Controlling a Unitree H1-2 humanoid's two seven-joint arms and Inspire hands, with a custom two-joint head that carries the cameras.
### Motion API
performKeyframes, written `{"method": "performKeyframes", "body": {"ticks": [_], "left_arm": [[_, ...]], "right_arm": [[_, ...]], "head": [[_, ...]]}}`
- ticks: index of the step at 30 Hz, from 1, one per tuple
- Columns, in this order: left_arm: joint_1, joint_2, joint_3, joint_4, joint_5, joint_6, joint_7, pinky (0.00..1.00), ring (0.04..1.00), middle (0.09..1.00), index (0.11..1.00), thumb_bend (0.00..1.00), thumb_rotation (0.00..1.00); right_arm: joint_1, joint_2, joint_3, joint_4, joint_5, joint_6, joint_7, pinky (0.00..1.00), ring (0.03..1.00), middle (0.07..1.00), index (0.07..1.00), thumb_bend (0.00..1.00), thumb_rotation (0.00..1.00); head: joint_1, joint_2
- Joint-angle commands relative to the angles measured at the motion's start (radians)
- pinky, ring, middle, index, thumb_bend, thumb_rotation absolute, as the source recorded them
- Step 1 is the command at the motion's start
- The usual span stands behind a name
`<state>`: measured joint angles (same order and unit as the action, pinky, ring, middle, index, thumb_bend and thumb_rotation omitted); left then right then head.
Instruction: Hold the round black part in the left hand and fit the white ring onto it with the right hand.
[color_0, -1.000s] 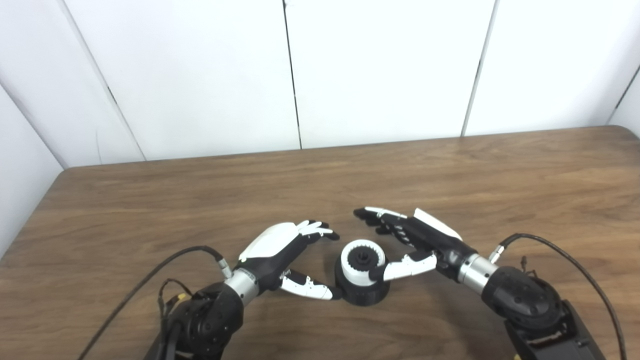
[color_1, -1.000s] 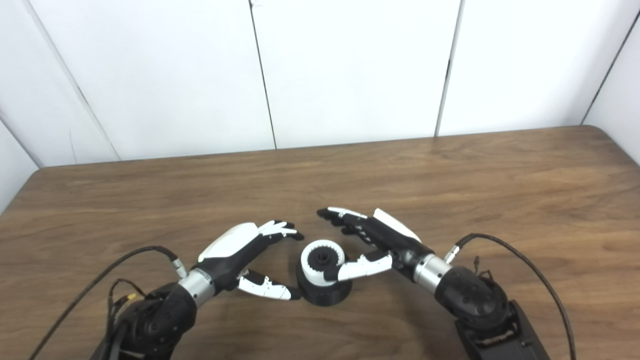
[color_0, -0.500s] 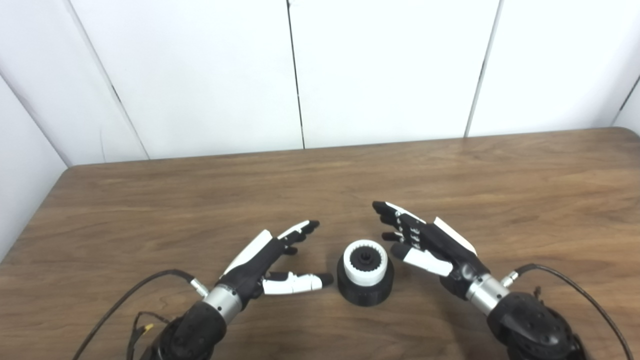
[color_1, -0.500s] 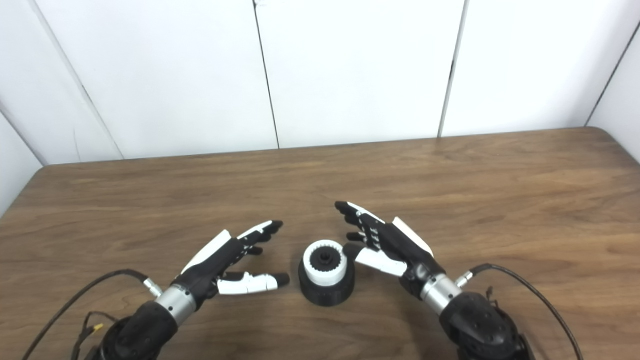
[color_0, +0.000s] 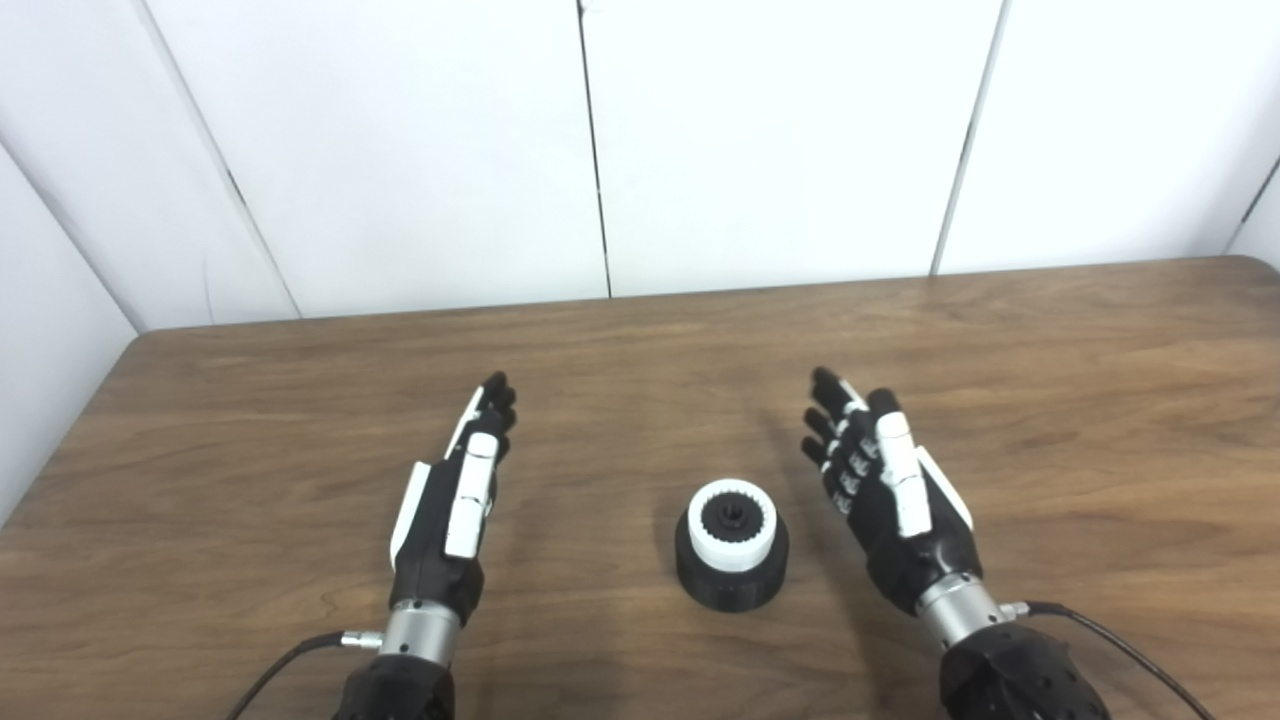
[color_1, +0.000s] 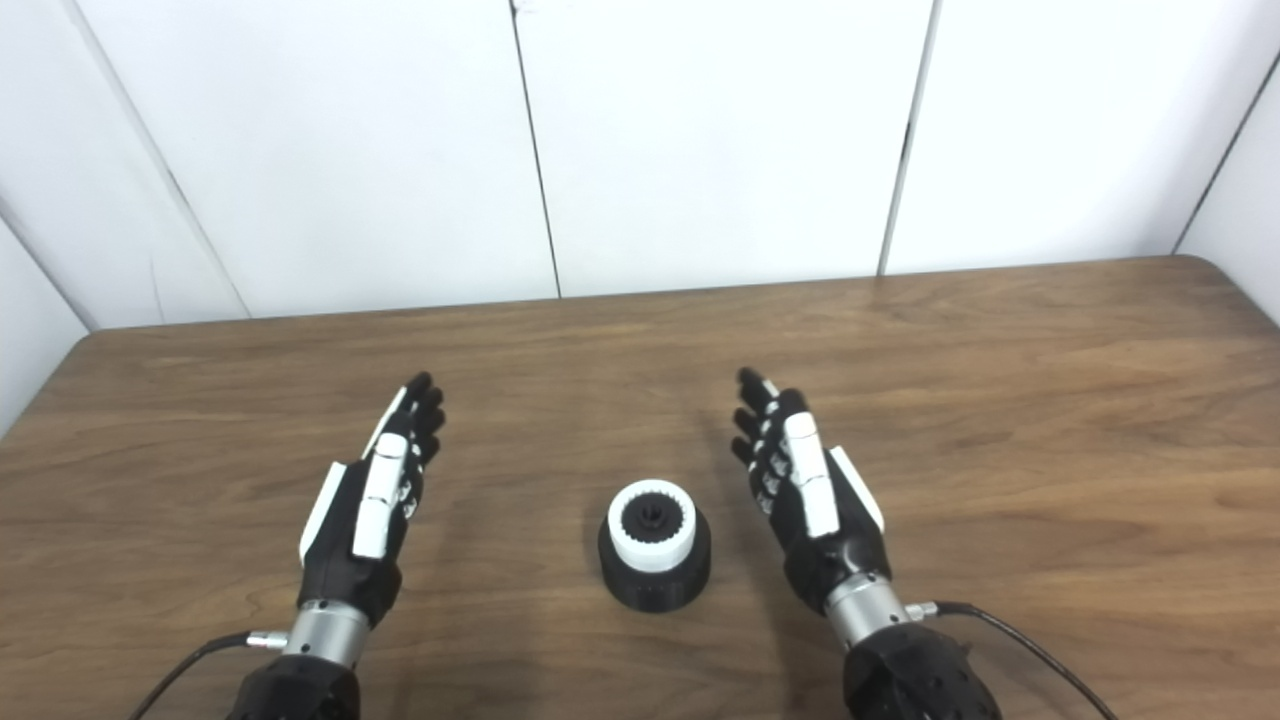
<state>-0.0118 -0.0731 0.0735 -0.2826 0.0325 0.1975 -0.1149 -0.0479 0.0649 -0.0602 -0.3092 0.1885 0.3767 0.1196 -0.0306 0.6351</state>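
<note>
The left hand (color_0: 450, 510) and right hand (color_0: 890, 500) are flat, fingers straight, holding nothing. Between them, the round black part (color_0: 730, 580) sits on the table (color_0: 300, 420), wearing the white ring (color_0: 732, 520).

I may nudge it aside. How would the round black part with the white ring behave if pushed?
The round black part looks squat and wide-based, so it would probably slide, not tip. Standing on its flat end, it seems unlikely to roll. The white ring sits raised on top and likely stays on.
</note>
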Motion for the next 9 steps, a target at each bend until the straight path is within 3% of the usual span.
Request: {"method": "performKeyframes", "body": {"ticks": [1, 9], "left_arm": [[-0.016, 0.004, 0.007, -0.011, -0.03, -0.05, 0.022, 1.0, 1.0, 1.0, 1.0, 0.55, 1.0], [-0.019, -0.004, 0.033, -0.008, -0.064, -0.048, 0.079, 1.0, 1.0, 1.0, 1.0, 0.5, 1.0]], "right_arm": [[-0.016, 0.03, -0.017, -0.033, 0.037, -0.046, -0.023, 1.0, 1.0, 1.0, 0.962, 0.49, 1.0], [-0.003, 0.036, -0.039, -0.017, 0.059, -0.116, -0.053, 1.0, 1.0, 1.0, 0.974, 0.39, 1.0]], "head": [[-0.004, 0.001], [-0.002, 0.002]]}}
